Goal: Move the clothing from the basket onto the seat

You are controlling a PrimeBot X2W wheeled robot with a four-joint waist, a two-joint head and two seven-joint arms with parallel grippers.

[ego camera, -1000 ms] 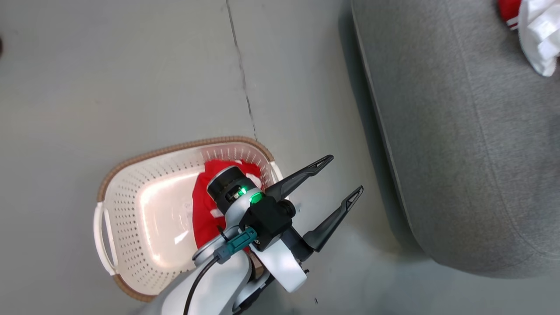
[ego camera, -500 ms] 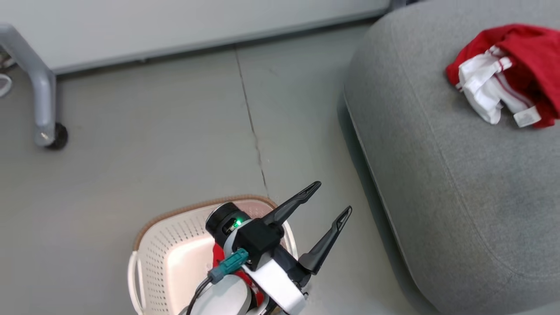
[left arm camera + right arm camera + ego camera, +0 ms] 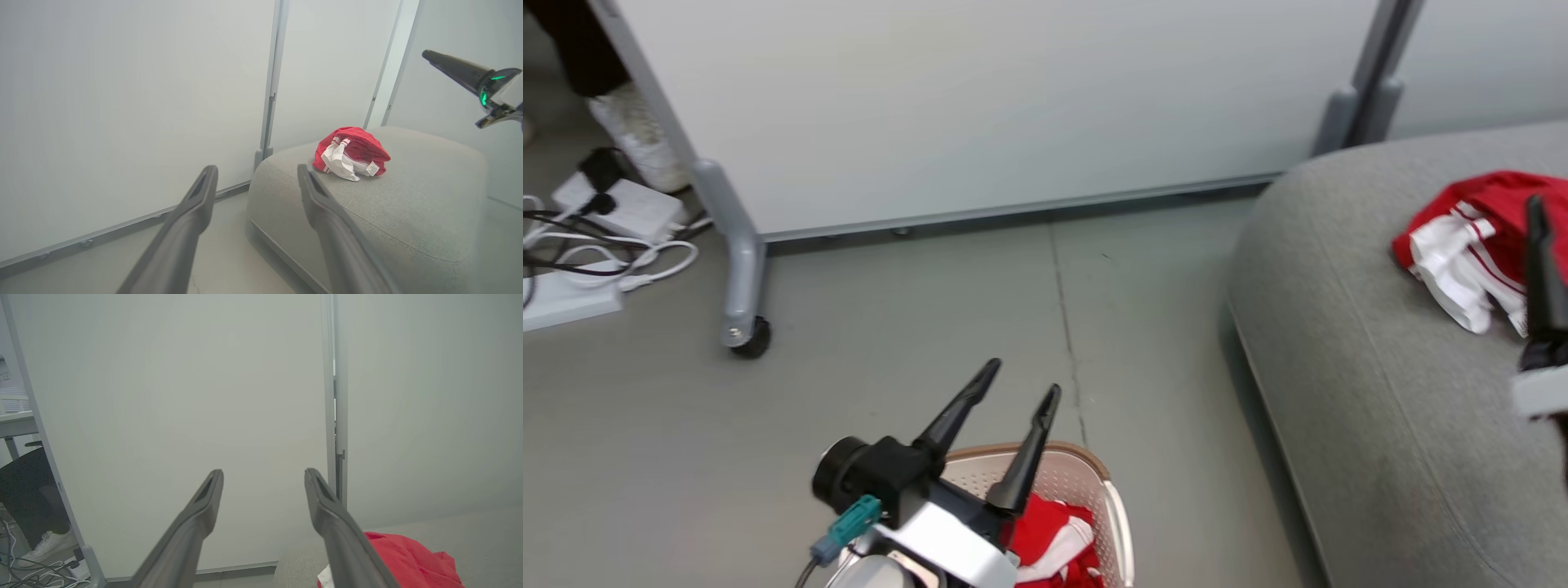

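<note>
left gripper: jaws spread, empty, poised above basket | right gripper: jaws spread, empty, over seat | red garment: lies crumpled on seat, likely next pickup | second garment: sits in basket, apparently delivered
</note>
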